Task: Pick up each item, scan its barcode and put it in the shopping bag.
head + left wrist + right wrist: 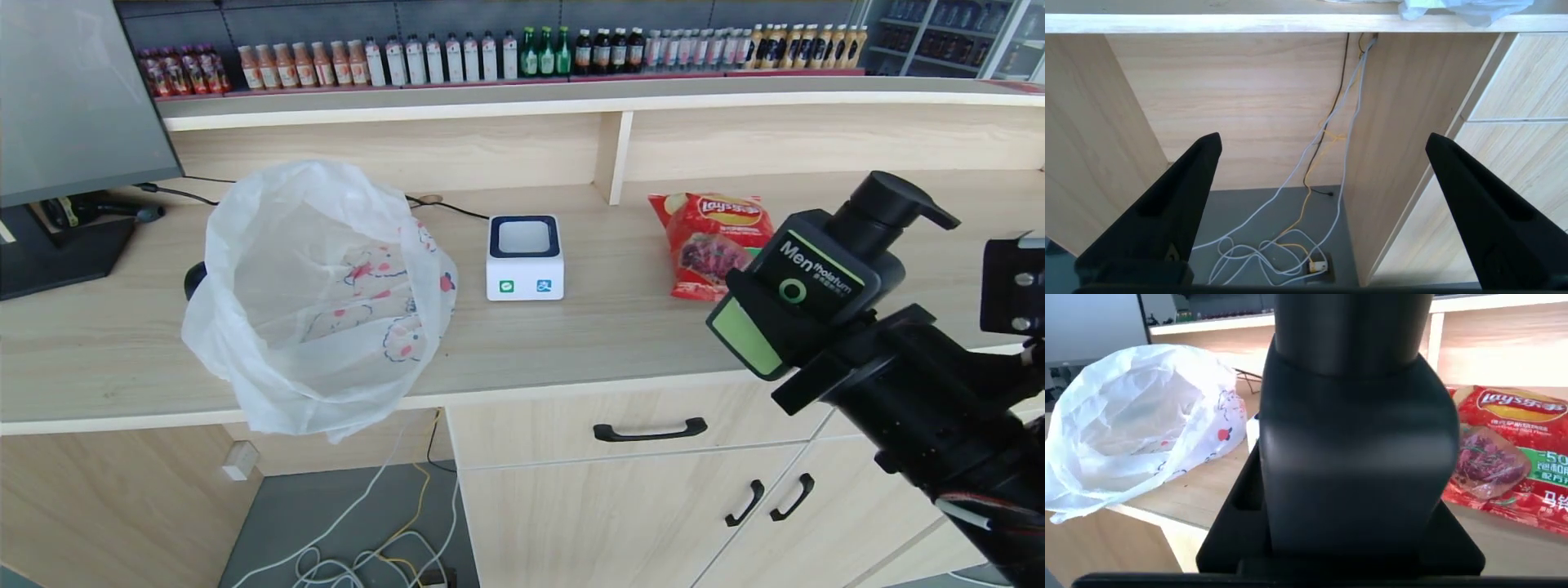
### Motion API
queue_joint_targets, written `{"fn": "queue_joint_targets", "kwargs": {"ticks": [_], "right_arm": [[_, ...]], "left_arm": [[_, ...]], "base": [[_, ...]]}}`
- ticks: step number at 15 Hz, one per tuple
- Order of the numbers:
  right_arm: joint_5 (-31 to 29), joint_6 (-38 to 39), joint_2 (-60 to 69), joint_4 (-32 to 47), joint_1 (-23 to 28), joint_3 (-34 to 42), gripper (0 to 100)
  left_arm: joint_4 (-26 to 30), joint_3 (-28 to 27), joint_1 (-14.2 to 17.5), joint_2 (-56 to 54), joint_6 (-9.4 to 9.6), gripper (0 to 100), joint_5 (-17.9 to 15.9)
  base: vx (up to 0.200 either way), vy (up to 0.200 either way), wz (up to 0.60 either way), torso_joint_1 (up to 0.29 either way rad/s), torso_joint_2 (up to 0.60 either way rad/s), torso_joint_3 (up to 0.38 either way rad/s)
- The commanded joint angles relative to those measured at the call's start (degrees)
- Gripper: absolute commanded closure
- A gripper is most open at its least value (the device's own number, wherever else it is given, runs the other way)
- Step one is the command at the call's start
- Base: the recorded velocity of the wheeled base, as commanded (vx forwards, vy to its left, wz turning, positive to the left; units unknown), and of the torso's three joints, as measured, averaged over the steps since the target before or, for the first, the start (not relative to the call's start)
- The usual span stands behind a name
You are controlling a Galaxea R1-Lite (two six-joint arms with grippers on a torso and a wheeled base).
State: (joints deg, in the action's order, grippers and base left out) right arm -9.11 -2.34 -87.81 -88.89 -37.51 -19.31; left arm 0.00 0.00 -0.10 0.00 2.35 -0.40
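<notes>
Right claw [816,349] clenched on the bottle [816,282]; left claw [1323,145] spread wide; bag [318,294] gapes open at scanner's [525,257] nine o'clock.

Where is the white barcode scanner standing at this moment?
In the head view the white scanner stands on the wooden counter, between the shopping bag to the left and the red chip bag to the right.

The black pump-top bottle [820,278] covers a corner of the red crisp packet [709,237], which a picture edge also crops
</notes>
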Motion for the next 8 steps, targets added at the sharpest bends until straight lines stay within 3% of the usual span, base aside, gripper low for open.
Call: {"fn": "queue_joint_targets", "kwargs": {"ticks": [1,4,7,8], "right_arm": [[-0.3,1.6,1.3,-0.1,1.1,-0.6,100],[-0.9,3.7,0.9,-1.1,5.7,-1.9,100],[-1.0,3.9,2.2,-1.1,5.9,0.9,100],[-1.0,4.2,3.2,-1.1,5.9,1.6,100]], "left_arm": [[0.0,0.0,0.0,0.0,-0.07,0,0.1],[0.0,0.0,0.0,0.0,-0.07,0,0.1],[0.0,0.0,0.0,0.0,-0.51,0,0.1],[0.0,0.0,0.0,0.0,-0.51,0,0.1]], "base": [[0.000,0.000,0.00,0.000,0.00,0.000],[0.000,0.000,0.00,0.000,0.00,0.000],[0.000,0.000,0.00,0.000,0.00,0.000],[0.000,0.200,0.00,0.002,0.01,0.002]]}}
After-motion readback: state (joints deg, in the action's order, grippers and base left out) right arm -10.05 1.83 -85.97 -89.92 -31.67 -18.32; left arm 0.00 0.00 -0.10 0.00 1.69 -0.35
